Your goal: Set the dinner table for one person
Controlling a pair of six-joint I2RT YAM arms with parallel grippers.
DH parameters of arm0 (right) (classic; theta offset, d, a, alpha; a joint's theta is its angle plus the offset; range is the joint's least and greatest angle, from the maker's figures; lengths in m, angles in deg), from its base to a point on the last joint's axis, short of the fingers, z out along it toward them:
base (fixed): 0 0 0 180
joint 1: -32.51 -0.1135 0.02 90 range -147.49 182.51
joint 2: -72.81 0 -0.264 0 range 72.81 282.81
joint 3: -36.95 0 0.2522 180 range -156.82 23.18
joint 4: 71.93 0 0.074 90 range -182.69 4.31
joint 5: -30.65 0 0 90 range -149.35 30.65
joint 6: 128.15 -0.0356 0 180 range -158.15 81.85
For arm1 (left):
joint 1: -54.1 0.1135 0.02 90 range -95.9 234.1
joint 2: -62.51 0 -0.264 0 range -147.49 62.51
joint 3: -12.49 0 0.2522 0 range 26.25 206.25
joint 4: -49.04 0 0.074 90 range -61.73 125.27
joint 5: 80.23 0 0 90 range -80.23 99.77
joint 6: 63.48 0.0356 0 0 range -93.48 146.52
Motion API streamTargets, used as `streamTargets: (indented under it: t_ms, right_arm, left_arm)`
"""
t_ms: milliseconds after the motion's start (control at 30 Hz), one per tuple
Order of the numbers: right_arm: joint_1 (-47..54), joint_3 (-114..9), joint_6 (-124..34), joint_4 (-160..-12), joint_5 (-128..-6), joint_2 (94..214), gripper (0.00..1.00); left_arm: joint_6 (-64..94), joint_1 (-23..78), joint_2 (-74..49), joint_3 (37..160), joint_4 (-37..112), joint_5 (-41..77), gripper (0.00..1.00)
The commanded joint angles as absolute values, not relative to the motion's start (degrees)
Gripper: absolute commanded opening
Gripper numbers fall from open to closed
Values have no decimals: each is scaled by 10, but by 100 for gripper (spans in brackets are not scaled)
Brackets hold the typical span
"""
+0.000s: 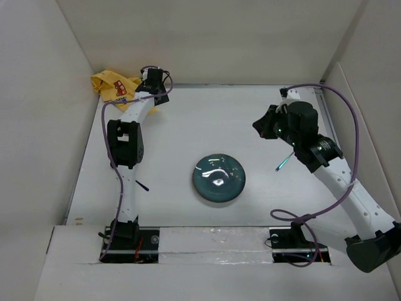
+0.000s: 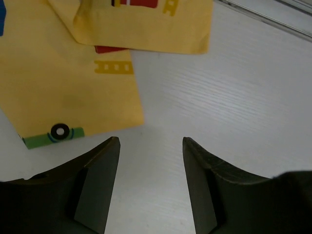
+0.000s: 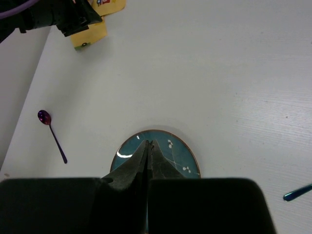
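The dinner table [image 1: 207, 119] is a white surface. A teal plate [image 1: 218, 178] with a thin rim sits near its front middle. At the back left corner lies a crumpled yellow cloth [image 1: 113, 86] printed with cars. My left gripper [image 1: 148, 79] hovers at that cloth's right edge. In the left wrist view the left gripper [image 2: 151, 141] is open over bare table, with the cloth [image 2: 73, 87] just beyond and to the left. My right gripper [image 1: 259, 123] hangs high at the right; in its wrist view the right gripper [image 3: 148, 143] is shut and empty, above the plate [image 3: 178, 151].
A purple spoon [image 1: 141, 185] lies left of the plate, beside the left arm; it also shows in the right wrist view as the spoon [image 3: 52, 135]. A teal-handled utensil [image 1: 283, 162] lies right of the plate, under the right arm. White walls close in the table.
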State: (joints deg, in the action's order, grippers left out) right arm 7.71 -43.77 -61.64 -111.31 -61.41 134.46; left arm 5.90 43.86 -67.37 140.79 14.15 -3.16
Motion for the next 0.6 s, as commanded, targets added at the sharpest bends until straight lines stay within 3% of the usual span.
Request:
streamTargets:
  t_ms: [0,300,567]
  right_arm:
    - [80,-433,-609,-1077,-630,1356,0]
    - [80,-477,-604,-1089,-652,1422,5]
    - [74,-504,-595,-1093,-623,1438,5]
  left_arm:
    - [78,450,-716,1501,116,-67,52]
    - [158,450,-828,1593,115,-88,57]
    - [142,450,-833,1581,58,-56,55]
